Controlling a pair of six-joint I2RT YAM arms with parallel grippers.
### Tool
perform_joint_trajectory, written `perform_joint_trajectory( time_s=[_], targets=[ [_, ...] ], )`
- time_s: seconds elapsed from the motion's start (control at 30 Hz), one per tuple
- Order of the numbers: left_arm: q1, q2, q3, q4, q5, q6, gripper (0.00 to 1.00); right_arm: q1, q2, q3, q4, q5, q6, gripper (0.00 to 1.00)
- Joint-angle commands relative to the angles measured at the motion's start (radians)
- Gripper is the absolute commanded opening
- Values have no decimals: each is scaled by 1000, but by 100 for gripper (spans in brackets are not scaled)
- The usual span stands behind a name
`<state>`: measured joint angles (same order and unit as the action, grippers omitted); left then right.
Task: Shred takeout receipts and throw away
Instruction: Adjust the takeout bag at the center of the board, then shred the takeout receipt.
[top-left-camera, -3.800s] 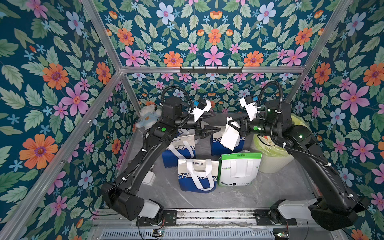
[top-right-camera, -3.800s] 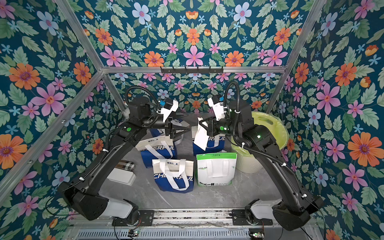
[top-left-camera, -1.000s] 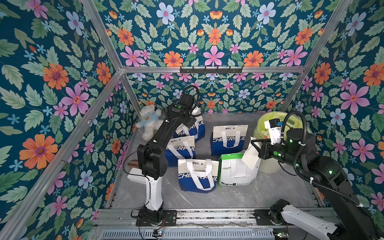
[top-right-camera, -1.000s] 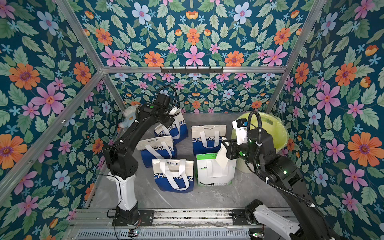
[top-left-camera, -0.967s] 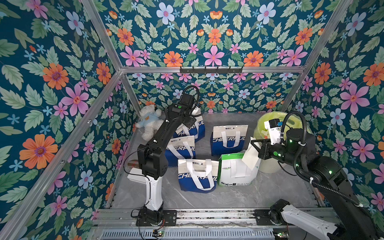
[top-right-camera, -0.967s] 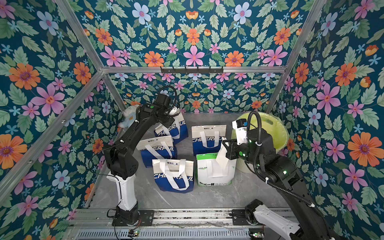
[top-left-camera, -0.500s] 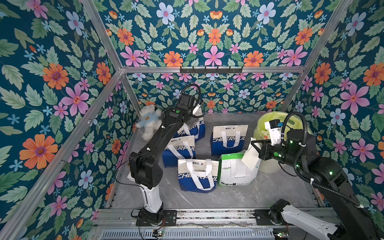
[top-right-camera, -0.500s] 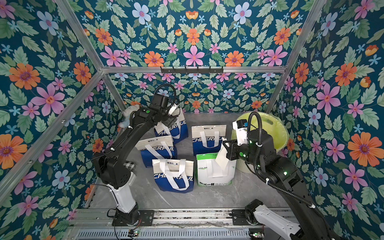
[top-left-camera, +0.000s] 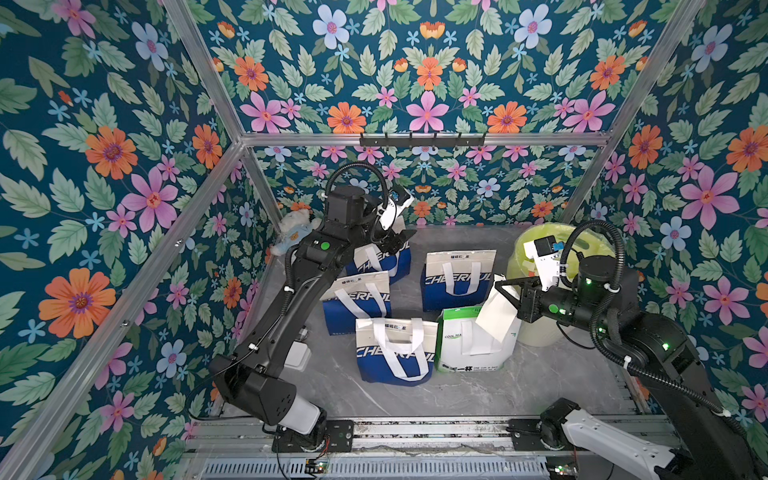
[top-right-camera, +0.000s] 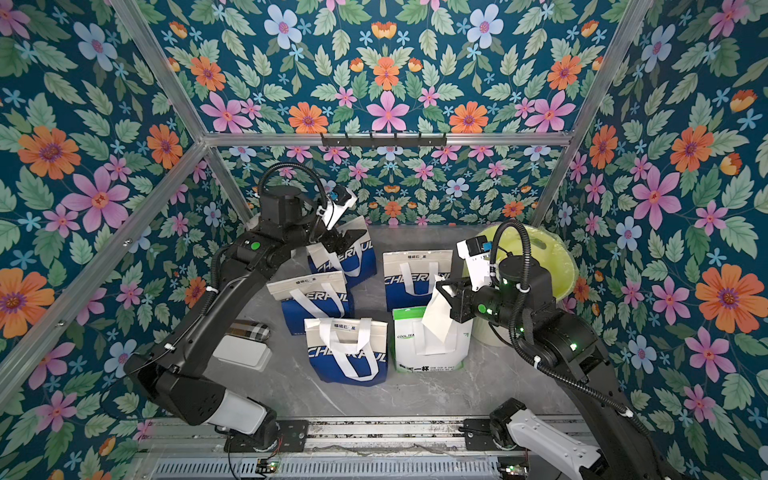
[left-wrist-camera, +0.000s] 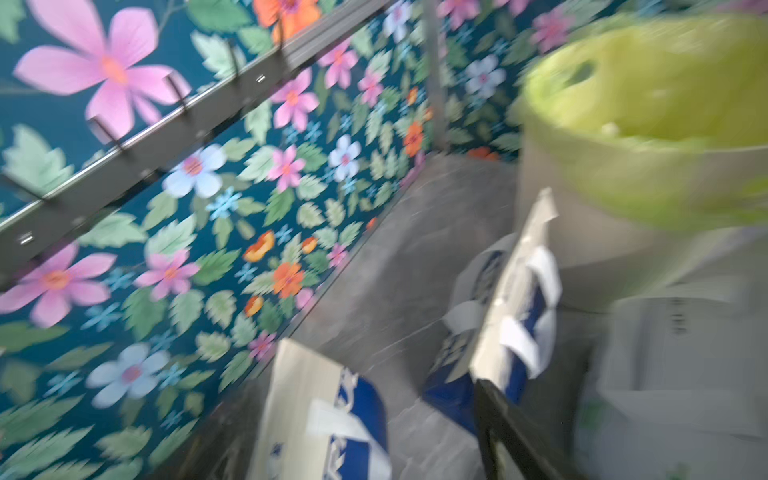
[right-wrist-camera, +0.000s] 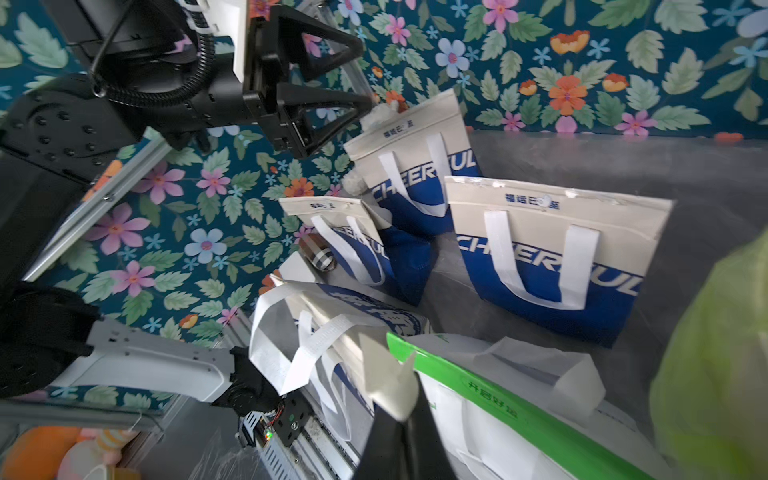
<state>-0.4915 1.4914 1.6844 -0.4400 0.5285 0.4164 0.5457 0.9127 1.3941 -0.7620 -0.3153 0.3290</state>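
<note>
Far right of the counter (top-left-camera: 478, 395), lime-lined bin (top-right-camera: 559, 266): contents unclear. No slips seen on the blue bags (top-left-camera: 457, 286).

The one receipt (top-left-camera: 496, 313) is not yet binned. It hangs over the green-and-white bag (top-left-camera: 465, 357), just beside the bin. Long axis steep, top end pinched, free end down toward the near side.

The right hand (top-left-camera: 508, 293) is clamped on it. The left hand (top-left-camera: 394, 244) is apart and empty, over the rearmost blue bag.

Judged: the drop into the bin is left.

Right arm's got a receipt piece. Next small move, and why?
Probably move the right gripper up and left, away from the bin, so both grippers can hold the piece. It is shut on a receipt piece that hangs over the green-and-white bag, not over the bin. The left gripper is open, empty and far off.
</note>
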Motion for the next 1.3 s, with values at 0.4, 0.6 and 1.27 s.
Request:
perform_joint_trajectory(
  time_s=[0.4,0.6,1.27],
  targets=[
    [-206,-51,-195,374,473,-293,80,0,38,16,274,-238,17,0],
    [-217,-48,-209,413,567,-337,72,0,52,22,271,-227,-1,0],
    [-225,-38,-211,363,689,-340,63,0,69,16,243,-151,-64,0]
  ],
)
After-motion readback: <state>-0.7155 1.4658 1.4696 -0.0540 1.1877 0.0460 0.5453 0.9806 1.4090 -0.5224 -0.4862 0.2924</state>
